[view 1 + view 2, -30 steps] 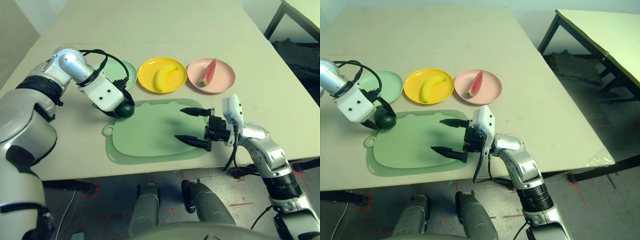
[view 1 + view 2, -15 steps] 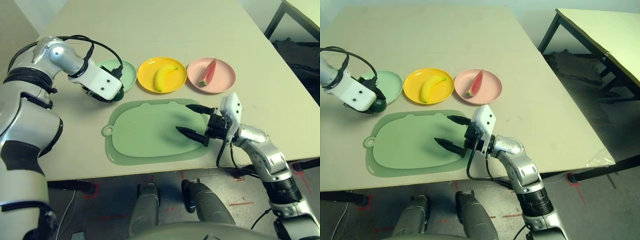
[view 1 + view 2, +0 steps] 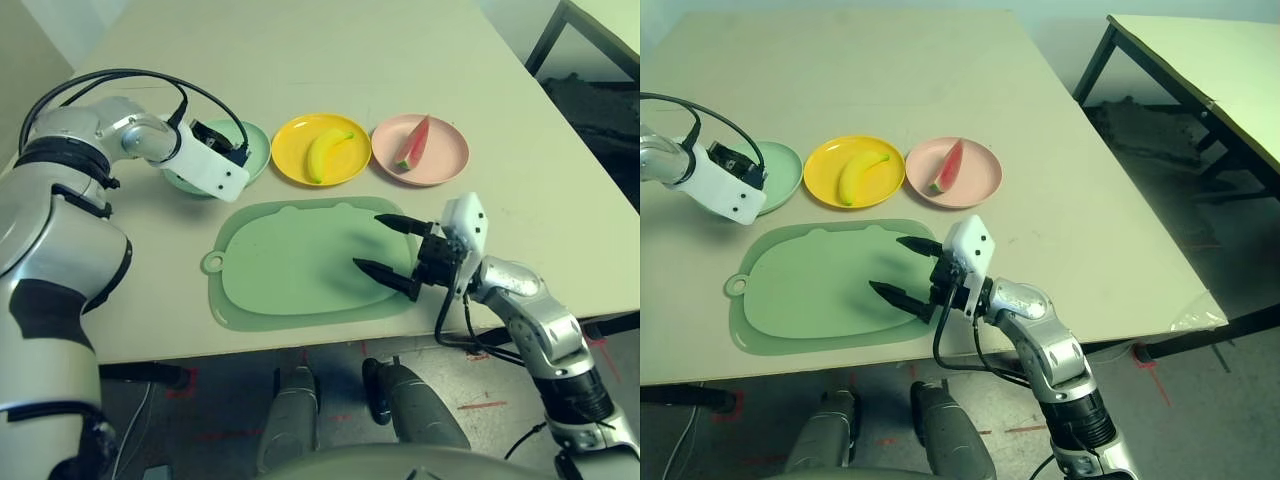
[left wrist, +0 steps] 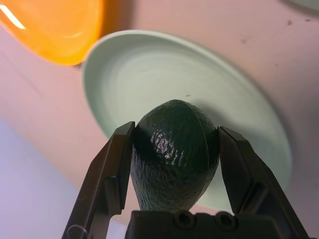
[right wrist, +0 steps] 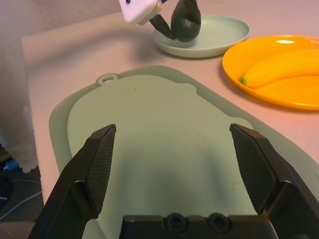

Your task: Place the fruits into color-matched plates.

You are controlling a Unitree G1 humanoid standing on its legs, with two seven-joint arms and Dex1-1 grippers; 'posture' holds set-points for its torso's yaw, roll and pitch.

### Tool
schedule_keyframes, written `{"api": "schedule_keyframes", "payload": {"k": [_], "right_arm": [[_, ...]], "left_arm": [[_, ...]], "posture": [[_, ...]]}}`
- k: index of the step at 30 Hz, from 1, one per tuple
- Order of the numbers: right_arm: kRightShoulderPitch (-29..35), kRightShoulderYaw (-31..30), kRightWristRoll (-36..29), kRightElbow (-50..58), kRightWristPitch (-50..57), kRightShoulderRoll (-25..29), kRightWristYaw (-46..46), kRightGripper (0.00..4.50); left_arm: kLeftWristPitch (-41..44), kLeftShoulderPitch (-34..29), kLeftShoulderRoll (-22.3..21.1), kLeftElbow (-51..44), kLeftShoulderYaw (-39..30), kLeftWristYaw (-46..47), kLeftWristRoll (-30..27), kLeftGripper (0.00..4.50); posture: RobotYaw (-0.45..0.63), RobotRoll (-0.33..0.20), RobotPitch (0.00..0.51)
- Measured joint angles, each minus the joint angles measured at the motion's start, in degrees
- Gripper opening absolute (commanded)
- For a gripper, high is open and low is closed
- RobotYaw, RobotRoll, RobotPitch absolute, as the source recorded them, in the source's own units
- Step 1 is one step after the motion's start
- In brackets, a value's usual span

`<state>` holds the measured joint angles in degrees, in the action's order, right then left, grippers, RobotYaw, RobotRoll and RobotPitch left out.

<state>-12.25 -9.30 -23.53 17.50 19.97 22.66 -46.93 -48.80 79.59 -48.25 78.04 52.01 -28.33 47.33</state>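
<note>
1. Left gripper [image 4: 177, 130] clamped on avocado [image 4: 174, 164], one finger each side; held over the mint plate [image 4: 139, 69], presumably for the colour match.
2. Banana [image 3: 323, 158] lies in yellow plate [image 3: 290, 165], watermelon [image 3: 414, 145] in pink plate [image 3: 455, 160]: both matched.
3. Right gripper [image 5: 173, 127] empty, fingers apart above green mat [image 5: 164, 149]; likely parked there, clear of the plates.

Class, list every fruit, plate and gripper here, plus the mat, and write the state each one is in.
Avocado: gripped, over the mint plate
Banana: lying on the yellow plate
Watermelon wedge: lying on the pink plate
Mint plate: no fruit resting on it yet
Yellow plate: holding the banana
Pink plate: holding the watermelon
Green mat: flat, bare
Left gripper: shut on the avocado
Right gripper: open, empty
</note>
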Motion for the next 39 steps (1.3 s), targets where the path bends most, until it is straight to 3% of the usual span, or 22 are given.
{"api": "schedule_keyframes", "payload": {"k": [2,7,17,24,28,33,36,39], "right_arm": [[-0.01,0.25,-0.13,0.05,0.17,0.23,-0.02,4.50],[-0.01,0.44,-0.44,0.15,0.24,1.18,-0.28,4.50],[-0.05,0.73,-0.57,0.21,0.28,1.00,-0.46,4.50],[-2.45,0.93,-0.52,-2.13,-0.73,1.07,-1.66,4.50],[-4.82,1.50,-0.49,-4.46,-2.10,0.81,-2.00,4.50],[-9.52,2.57,-0.54,-6.92,-3.09,-1.68,-0.75,4.50],[-11.33,5.25,-0.53,-9.85,-4.04,-2.63,1.66,4.50],[-11.85,8.45,-0.45,-12.63,-5.02,-4.00,5.01,4.50]], "left_arm": [[0.28,-0.29,0.10,0.06,-0.07,1.27,1.01,2.86],[0.69,-0.37,0.30,0.07,-0.47,3.69,2.78,4.48],[0.22,-0.27,0.50,0.09,-1.71,6.04,5.10,4.48],[-3.54,3.85,-0.77,0.03,-3.64,5.78,5.58,4.48],[-4.79,4.40,-1.80,0.72,-15.55,-7.93,-6.22,4.48],[6.82,2.07,-1.79,-0.85,-40.74,-33.49,-33.33,4.48],[17.42,-3.66,-2.56,-4.43,-51.34,-41.05,-44.84,4.48],[24.65,-14.28,-3.98,-8.59,-58.05,-41.87,-51.30,4.48]], "posture": [[-0.18,0.000,0.230],[-0.18,0.000,0.233],[-0.17,0.000,0.228],[-0.13,0.000,0.213],[-0.11,0.000,0.204],[-0.08,0.000,0.199],[-0.06,0.000,0.196],[-0.04,0.000,0.203]]}}
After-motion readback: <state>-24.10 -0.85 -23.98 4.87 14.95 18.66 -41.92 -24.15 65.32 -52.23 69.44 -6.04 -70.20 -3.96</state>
